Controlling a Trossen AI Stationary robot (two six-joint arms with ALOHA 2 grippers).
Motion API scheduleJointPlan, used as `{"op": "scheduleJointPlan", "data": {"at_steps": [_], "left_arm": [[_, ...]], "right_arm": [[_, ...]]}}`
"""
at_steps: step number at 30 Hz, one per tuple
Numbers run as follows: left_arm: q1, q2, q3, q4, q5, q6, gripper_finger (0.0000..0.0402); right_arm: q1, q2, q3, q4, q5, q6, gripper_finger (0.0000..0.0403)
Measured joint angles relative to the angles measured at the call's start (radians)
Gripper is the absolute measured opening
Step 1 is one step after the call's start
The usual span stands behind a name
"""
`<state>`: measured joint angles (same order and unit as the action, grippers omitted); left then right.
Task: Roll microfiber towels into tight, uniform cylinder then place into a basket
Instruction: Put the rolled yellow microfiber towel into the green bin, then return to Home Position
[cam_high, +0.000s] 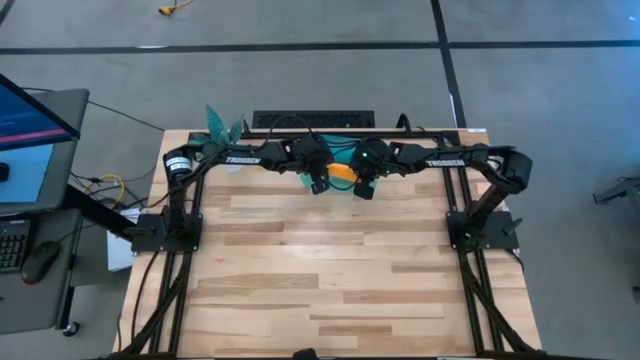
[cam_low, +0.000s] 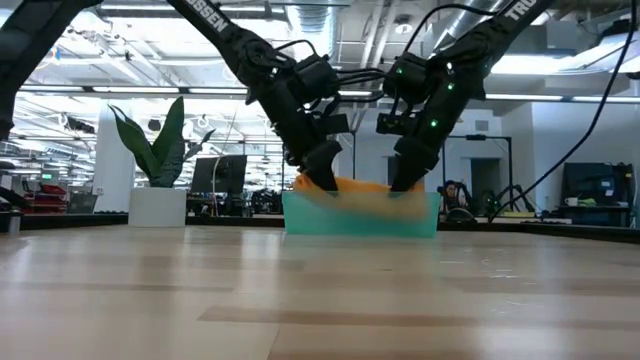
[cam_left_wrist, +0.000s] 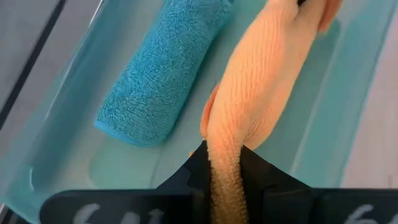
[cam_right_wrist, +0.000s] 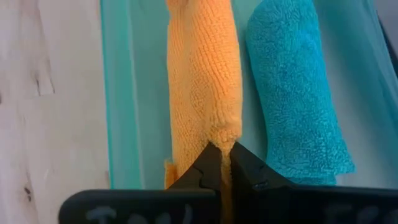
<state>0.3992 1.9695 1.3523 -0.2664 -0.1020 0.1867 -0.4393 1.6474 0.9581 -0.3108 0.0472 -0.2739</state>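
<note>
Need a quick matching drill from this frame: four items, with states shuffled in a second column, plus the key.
Column 1:
1. orange towel
2. blue towel
3. basket
4. potted plant

Column 2:
A. lying rolled, untouched, in the tray
B. pinched at both ends by the left gripper and right gripper
C. standing off to the side of the tray
D. holding both towels

Pairs: 1-B, 2-A, 3-D, 4-C

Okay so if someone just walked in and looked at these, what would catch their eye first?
Probably the bright orange towel, rolled and pinched at each end by the left end effector and right end effector over the teal basket at the table's far edge. Next, the blue towel, already rolled and lying in the basket beside it.
</note>
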Motion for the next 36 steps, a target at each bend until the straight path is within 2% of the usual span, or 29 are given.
{"op": "scheduleJointPlan", "data": {"at_steps": [6,15,20,23,28,32,36], "left_arm": [[0.0,0.015,-0.001,-0.009,0.016,0.011,0.005],[0.002,0.016,-0.001,-0.015,-0.003,0.004,0.0149],[0.002,0.016,-0.001,-0.014,-0.001,-0.028,0.0197],[0.002,0.016,-0.001,-0.014,-0.001,-0.034,0.0216],[0.001,0.016,0.052,-0.085,-0.017,-0.011,0.0226],[-0.007,0.014,0.146,-0.248,-0.018,-0.01,0.0225],[-0.029,-0.01,0.214,-0.402,-0.015,-0.01,0.0225]], "right_arm": [[0.0,0.002,-0.002,-0.005,0.001,0.004,0.0068],[-0.002,0.002,-0.003,-0.009,0.01,0.004,0.0175],[-0.001,0.002,-0.003,-0.006,0.01,0.004,0.0215],[-0.001,0.002,0.0,-0.01,0.01,0.012,0.0224],[-0.001,0.002,0.086,-0.161,0.011,0.029,0.0222],[0.006,-0.004,0.157,-0.333,0.008,0.056,0.0214],[0.036,-0.057,0.157,-0.425,0.004,0.061,0.0204]]}}
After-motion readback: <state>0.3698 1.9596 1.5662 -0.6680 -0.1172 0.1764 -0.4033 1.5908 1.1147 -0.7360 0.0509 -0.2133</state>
